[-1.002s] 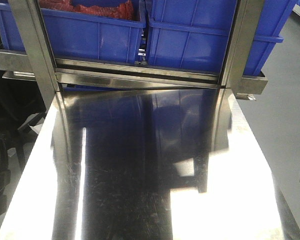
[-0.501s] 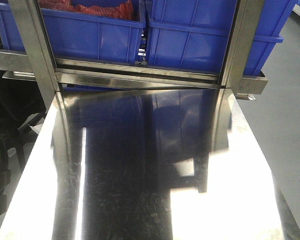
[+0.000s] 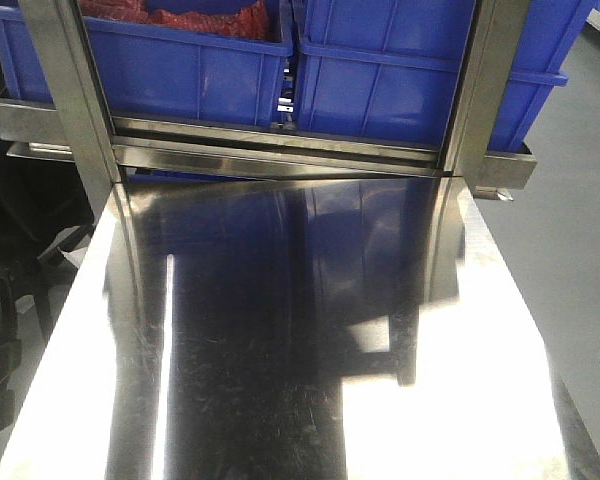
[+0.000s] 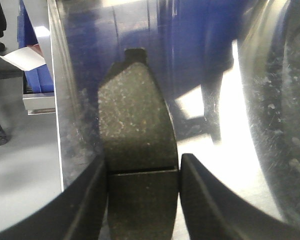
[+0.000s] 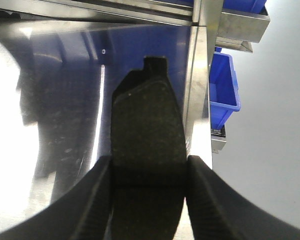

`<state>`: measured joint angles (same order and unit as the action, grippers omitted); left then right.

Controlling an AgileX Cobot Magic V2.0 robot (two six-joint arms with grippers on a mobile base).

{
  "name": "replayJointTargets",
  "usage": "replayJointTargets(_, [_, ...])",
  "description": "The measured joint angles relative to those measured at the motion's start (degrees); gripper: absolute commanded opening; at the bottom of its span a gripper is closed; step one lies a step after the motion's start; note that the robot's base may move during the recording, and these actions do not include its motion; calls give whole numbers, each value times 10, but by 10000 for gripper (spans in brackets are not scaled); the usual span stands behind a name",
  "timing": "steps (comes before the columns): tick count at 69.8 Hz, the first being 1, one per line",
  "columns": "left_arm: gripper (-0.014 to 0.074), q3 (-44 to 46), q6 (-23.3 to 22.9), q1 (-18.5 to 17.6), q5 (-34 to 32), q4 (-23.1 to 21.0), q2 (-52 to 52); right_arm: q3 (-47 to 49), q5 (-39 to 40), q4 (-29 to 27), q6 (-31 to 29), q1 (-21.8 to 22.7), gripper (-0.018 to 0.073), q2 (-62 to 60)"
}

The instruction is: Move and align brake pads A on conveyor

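Each wrist view shows one of the brake pads A, dark grey with an end tab pointing away. In the left wrist view a pad [image 4: 135, 115] with a groove across its middle is clamped by my left gripper [image 4: 143, 162], above the left side of the steel tabletop [image 4: 260, 125]. My right gripper [image 5: 149, 165] is shut on a second pad [image 5: 147, 115], held over the tabletop's right edge [image 5: 200, 110]. Only part of each gripper, and no pad, appears in the front view. The conveyor is out of view.
The shiny steel tabletop [image 3: 280, 350] runs up to a steel shelf frame [image 3: 280, 150] carrying blue bins [image 3: 380, 80]. Grey floor [image 3: 570, 220] lies to the right, with a lower blue bin [image 5: 224, 85] beside the table. Dark equipment [image 3: 0, 350] stands on the left.
The front view has shifted very slightly. Nothing on the tabletop has changed.
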<state>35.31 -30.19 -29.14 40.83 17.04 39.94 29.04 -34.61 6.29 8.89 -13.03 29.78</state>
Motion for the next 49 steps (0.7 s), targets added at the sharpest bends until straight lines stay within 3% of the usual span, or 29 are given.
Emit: replayJointTargets(49, [-8, 0, 0, 0, -2, 0, 0, 0, 0, 2, 0, 0, -2, 0])
